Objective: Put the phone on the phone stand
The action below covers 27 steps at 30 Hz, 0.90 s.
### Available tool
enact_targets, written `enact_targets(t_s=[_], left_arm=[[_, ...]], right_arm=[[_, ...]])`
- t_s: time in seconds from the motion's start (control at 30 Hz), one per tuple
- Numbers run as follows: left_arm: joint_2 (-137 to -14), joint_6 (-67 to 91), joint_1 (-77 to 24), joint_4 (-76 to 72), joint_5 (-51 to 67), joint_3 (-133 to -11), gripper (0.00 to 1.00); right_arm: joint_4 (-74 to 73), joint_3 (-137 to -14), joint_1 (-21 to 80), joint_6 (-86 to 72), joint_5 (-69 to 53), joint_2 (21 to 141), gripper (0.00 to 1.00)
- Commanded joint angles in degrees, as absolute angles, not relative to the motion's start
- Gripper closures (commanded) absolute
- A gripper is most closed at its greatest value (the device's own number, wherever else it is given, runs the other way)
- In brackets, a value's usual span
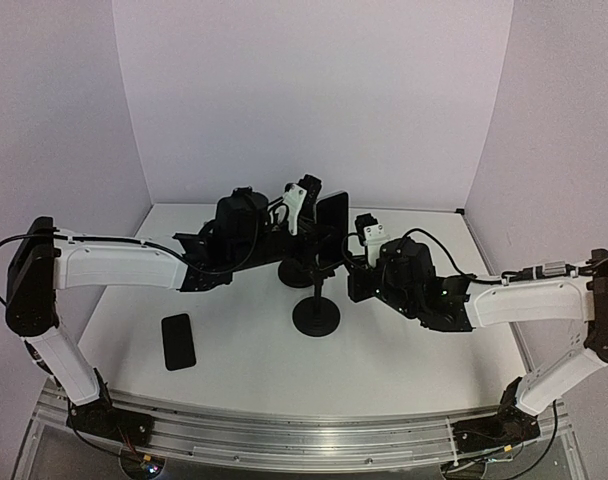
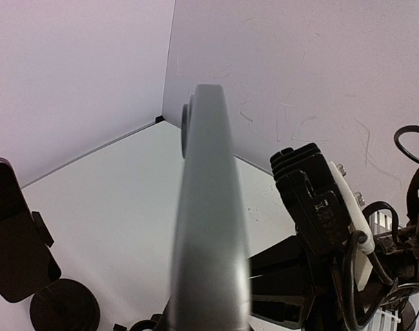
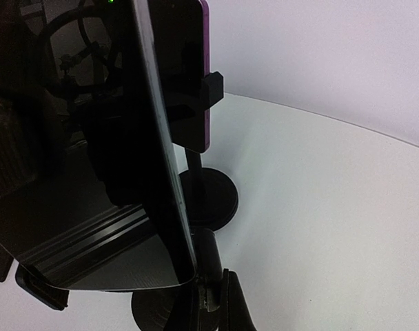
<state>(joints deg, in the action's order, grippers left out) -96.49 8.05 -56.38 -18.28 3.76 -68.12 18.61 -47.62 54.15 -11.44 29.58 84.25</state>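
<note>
left gripper (image 1: 308, 198) clamps the phone (image 1: 332, 228) upright; right gripper (image 1: 366, 229) state unclear.

No legible text, seemingly.

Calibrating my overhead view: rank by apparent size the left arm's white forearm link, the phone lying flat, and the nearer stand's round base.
1. Left arm's white forearm link.
2. Flat phone and round base: too alike in area to rank.
</note>
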Motion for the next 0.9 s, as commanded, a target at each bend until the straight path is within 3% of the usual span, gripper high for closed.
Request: enact_targets(t_s=[0.0,0.87], left_arm=[[-101.9,5.3,-57.4,4.4,1.5,-63.0,1.00],[-104.1,2.7,-57.8,3.5,7.3,-54.0,1.00]], right_arm=[[24.4,-49.5,51.5,-11.1,38.5,82.1,1.00],[28.4,-49.5,52.5,-10.1,32.8,81.7,1.00]])
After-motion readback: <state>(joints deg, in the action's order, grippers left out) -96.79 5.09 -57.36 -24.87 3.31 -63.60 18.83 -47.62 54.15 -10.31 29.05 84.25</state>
